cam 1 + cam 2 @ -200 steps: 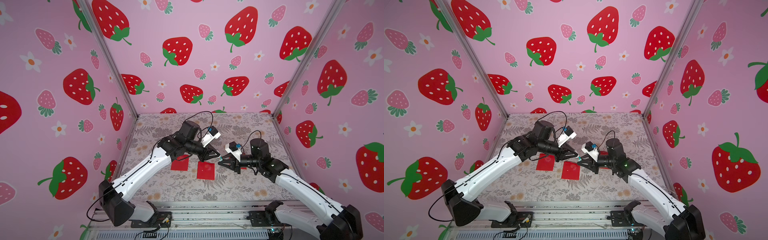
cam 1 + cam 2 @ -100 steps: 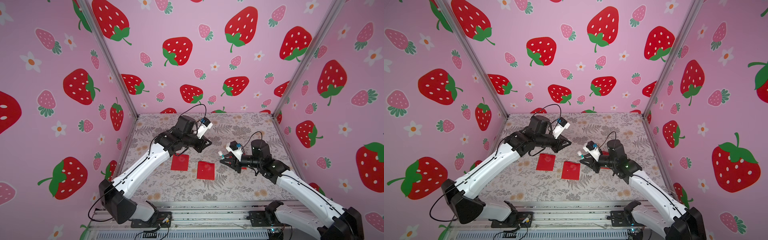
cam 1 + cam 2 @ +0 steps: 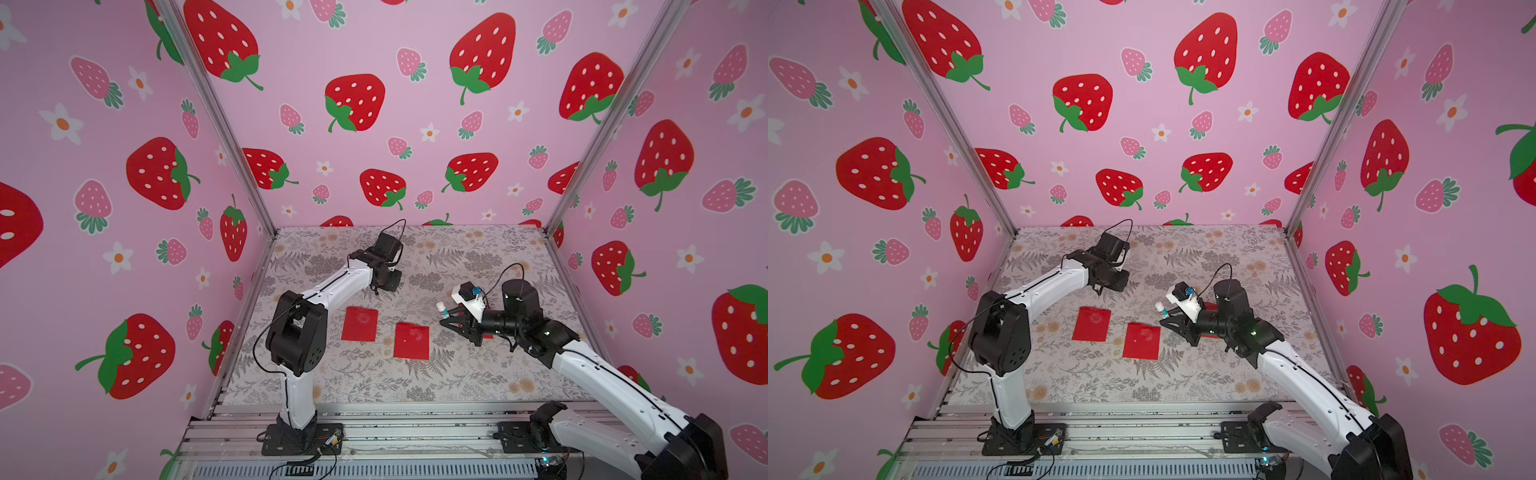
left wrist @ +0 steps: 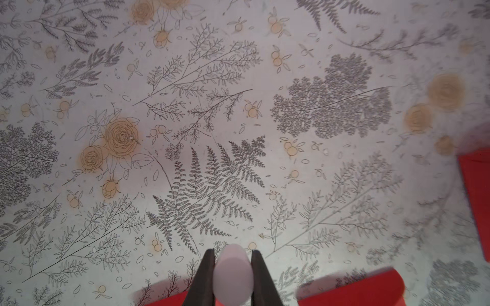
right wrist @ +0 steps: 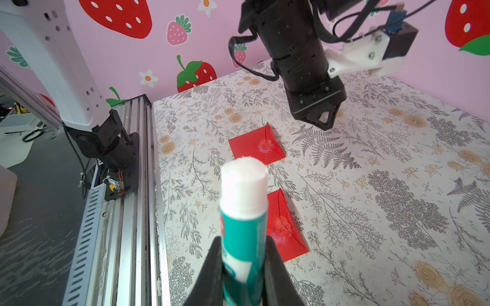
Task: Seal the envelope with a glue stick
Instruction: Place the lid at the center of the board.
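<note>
1. Where it hangs beside the nearer red envelope, the right gripper clamps the glue stick by its teal band.
2. Narrowly parted, the left gripper pinches a white rounded piece, base cut off.

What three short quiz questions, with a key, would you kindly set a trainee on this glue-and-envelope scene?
1. True or false: the right gripper is shut on the glue stick, whose white glue end is bare.
2. Multiple choice: what sits between the fingers of the left gripper? A) nothing; B) a small pale rounded piece; C) a pen.
3. Short answer: does the glue stick touch the red envelope nearest it?

Key: 1 true. 2 B. 3 No, it is held in the air, apart from the red envelope.
</note>
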Action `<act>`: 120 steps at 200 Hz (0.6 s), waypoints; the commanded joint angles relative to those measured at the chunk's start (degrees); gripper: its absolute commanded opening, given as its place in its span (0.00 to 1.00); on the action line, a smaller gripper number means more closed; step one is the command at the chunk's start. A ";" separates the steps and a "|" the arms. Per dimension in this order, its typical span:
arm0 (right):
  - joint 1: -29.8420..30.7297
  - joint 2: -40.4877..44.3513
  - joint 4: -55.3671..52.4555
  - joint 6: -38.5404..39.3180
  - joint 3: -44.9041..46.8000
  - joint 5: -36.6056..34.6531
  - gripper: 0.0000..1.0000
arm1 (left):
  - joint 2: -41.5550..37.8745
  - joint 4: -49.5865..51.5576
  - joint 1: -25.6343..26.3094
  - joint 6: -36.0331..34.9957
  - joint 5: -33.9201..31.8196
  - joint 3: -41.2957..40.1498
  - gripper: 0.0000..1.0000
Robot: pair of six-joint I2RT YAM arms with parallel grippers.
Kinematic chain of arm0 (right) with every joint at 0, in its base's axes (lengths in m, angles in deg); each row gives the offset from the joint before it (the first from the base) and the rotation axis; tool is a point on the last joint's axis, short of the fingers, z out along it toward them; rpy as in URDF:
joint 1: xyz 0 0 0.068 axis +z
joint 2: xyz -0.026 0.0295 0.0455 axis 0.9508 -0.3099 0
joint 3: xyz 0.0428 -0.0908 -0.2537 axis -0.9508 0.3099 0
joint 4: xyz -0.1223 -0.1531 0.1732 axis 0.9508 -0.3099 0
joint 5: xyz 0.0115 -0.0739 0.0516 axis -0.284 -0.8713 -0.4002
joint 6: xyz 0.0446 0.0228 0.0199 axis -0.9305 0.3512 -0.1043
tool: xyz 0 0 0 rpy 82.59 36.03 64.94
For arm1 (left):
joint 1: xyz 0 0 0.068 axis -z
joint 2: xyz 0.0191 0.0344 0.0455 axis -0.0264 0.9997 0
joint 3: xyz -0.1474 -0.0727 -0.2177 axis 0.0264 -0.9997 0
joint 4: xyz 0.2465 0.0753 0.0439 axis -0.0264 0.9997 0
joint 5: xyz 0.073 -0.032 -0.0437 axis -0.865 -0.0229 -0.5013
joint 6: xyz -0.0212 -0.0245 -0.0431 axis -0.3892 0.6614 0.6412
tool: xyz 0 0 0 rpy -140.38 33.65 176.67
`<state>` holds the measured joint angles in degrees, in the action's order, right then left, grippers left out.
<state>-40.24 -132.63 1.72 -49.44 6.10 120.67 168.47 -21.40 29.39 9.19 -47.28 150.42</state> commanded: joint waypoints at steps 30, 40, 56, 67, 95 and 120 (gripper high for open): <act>-0.08 1.16 -0.34 0.34 0.44 0.14 0.00 | 6.62 -1.83 -1.40 3.53 -4.15 4.23 0.11; -0.06 1.12 -0.34 0.29 0.40 0.20 0.00 | 6.93 -3.69 -1.66 4.30 -3.45 3.35 0.12; -0.07 0.63 -0.34 0.25 0.32 0.38 0.00 | 8.30 -4.61 -1.86 5.21 -3.19 3.22 0.13; -0.08 0.45 -0.34 0.26 0.31 0.41 0.00 | 9.31 -4.86 -1.86 5.44 -3.38 3.41 0.14; -0.09 0.38 -0.27 0.25 0.34 0.32 0.00 | 9.97 -7.37 -1.94 6.56 -3.38 1.13 0.15; -0.06 0.08 -0.23 0.10 0.32 0.23 0.00 | 11.21 -7.36 -2.04 7.45 -2.82 0.55 0.17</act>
<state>-40.24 -132.63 1.74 -49.44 6.14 120.67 178.00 -27.74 27.54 14.92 -49.73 151.56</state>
